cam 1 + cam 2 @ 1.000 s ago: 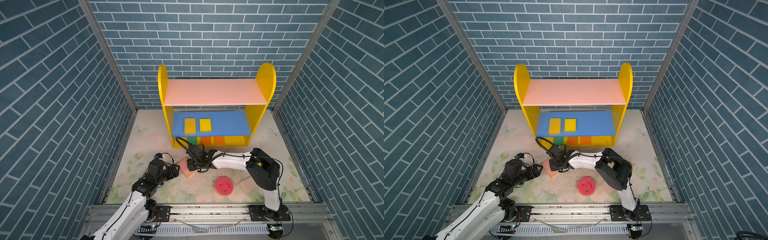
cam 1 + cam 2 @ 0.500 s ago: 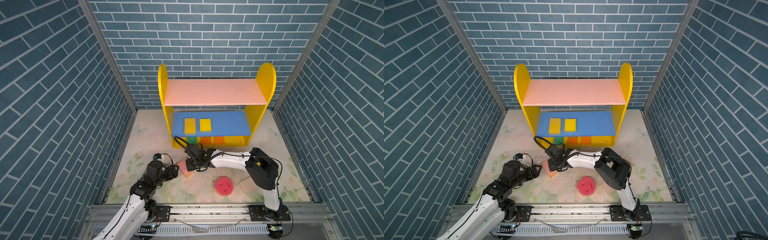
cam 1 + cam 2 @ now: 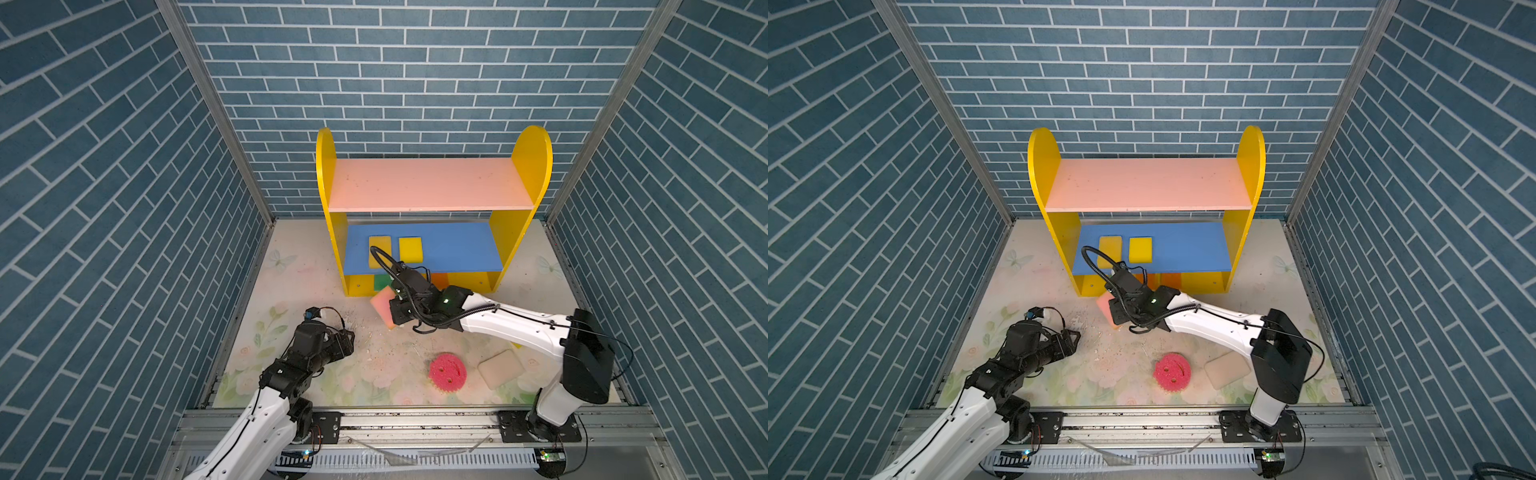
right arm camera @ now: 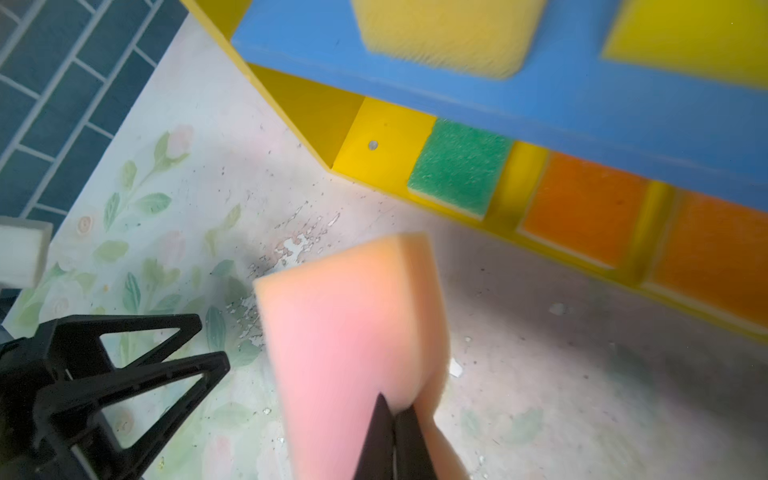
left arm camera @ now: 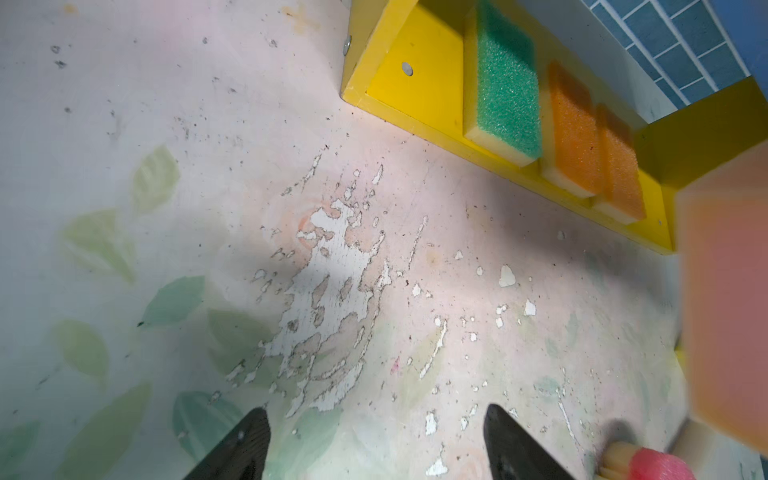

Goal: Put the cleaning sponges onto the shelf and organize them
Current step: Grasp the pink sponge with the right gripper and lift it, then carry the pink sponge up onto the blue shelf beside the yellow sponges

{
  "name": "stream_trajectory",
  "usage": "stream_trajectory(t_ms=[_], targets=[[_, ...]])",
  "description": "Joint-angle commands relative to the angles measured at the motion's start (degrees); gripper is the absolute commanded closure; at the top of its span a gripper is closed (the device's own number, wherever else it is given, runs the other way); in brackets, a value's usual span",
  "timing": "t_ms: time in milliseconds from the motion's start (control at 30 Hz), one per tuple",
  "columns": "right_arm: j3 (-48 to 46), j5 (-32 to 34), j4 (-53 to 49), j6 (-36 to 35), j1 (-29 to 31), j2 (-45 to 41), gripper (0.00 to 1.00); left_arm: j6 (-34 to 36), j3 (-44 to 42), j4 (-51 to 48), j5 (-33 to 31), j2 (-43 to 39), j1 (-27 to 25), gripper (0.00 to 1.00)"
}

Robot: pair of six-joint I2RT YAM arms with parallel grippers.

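Just in front of the shelf (image 3: pixel 326 174), pink sponge (image 4: pixel 349 324) tight in the closed right tool (image 4: pixel 392 401); left tool (image 5: pixel 376 411) wide, empty.

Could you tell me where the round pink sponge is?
The round pink sponge lies on the mat, front right in both top views, beside the cream sponge.

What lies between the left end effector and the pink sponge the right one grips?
Nothing: in both top views only bare, flaking floral mat separates the left end effector from the pink sponge.
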Motion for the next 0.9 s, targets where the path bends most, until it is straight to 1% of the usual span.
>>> stream_trajectory(t_ms=[0,267,467,633,867], targets=[[-4.2,5.3,-2.3,-2.0,-2.2,-4.6,1.00,0.1,1.6,-1.6,-1.4,-0.3,0.3,0.18],[-10.4,10.2,-3.0,-2.6,-7.9,-16.1,1.00,-2.3,0.1,-0.7,-0.9,-0.8,0.4,0.18],[-12.9,12.5,-2.4,0.1,-14.8,-20.3,1.00,-1.8,0.5,-1.5,-1.1,-1.1,0.3,0.18],[-11.0,10.4,0.6,0.9,-19.9,-18.3,1.00,-1.8,0.6,-1.0,-0.7,-0.3,0.3,0.18],[-4.3,7.8,4.5,1.6,-23.0,-9.4,1.00,-2.3,0.4,-1.0,-0.2,-0.4,0.3,0.18]])
